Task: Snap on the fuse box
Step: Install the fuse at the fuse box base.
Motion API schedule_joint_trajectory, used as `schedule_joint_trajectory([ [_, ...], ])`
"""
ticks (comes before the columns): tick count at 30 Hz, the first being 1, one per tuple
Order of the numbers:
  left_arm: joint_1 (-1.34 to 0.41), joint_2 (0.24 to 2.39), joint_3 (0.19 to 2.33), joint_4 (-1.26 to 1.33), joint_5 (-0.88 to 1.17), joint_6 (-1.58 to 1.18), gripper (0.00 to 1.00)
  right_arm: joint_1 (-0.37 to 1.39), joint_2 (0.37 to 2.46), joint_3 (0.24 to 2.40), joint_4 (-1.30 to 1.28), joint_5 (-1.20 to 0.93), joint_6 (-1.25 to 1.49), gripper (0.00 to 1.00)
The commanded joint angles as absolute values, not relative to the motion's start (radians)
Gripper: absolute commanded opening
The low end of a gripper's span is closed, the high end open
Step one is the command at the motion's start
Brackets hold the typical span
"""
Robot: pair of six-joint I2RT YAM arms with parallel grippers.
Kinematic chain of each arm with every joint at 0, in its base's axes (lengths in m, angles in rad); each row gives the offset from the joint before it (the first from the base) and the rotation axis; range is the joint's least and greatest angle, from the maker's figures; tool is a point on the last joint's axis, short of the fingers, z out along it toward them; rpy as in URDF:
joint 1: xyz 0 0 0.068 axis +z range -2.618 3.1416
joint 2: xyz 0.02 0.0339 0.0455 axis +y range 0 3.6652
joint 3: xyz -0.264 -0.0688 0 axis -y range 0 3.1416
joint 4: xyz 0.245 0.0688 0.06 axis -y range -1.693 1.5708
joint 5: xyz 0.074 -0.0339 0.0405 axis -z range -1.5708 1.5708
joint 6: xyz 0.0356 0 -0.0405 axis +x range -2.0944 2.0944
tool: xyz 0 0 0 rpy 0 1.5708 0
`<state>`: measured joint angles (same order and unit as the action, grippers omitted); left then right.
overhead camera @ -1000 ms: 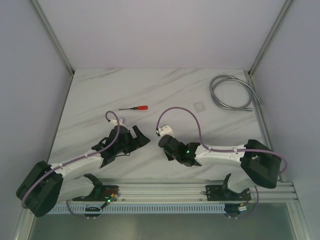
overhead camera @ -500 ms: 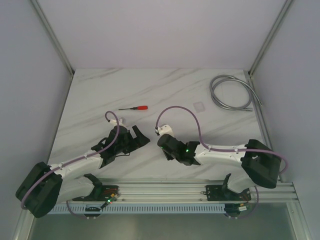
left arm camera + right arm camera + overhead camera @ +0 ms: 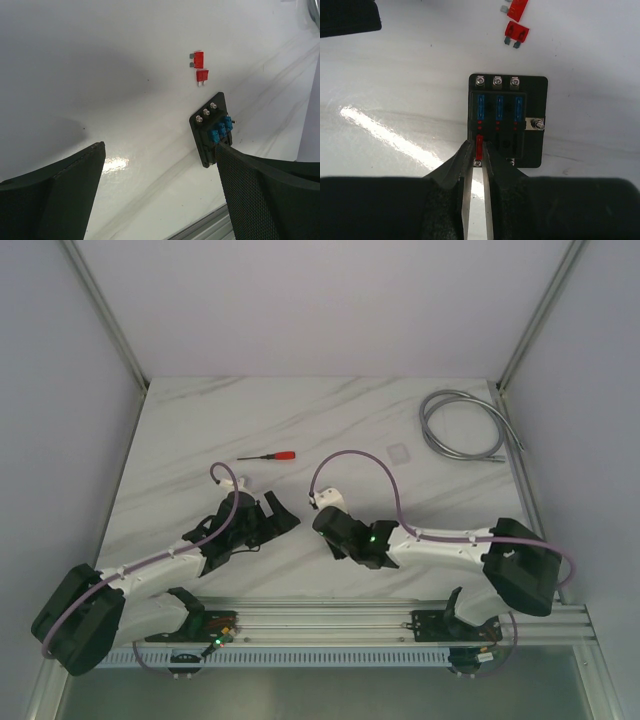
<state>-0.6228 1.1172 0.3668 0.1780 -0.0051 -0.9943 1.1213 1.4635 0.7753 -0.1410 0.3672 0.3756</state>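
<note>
Moved: the right arm (image 3: 440,540) has barely moved; the left arm (image 3: 170,560) stays put.
Table (image 3: 330,410): white marble, carrying everything.
Hose (image 3: 462,425): grey coil in the far right corner.
Left fingers (image 3: 260,195): wide open, holding nothing, low over the table.
Right fingers (image 3: 468,162): nearly closed, pinching a red fuse (image 3: 479,146) that stands in the box's corner slot.
Fuse box (image 3: 507,122): flat on the table between the two arms; three blue fuses (image 3: 499,105) in one row, three screws (image 3: 497,80) along the edge beyond them.
Screwdriver (image 3: 268,456): red handle, beyond the left arm.
Lid (image 3: 398,451): clear square near the hose.
Loose fuses (image 3: 517,31): two red, close together just beyond the box.
</note>
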Motion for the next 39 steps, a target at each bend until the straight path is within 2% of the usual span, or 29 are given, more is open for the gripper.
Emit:
schedule_joint_trajectory([
  [1, -0.618, 1.111, 0.359, 0.164, -0.007, -1.002, 1.00, 1.131, 1.494, 0.815, -0.179, 0.391, 0.403, 0.17],
  [13, -0.618, 1.114, 0.360, 0.164, -0.006, -0.999, 1.00, 1.129, 1.533, 0.844, -0.242, 0.414, 0.440, 0.02],
  [39, -0.618, 1.090, 0.339, 0.164, -0.011, -1.018, 1.00, 1.130, 1.686, 0.846, -0.390, 0.317, 0.520, 0.00],
])
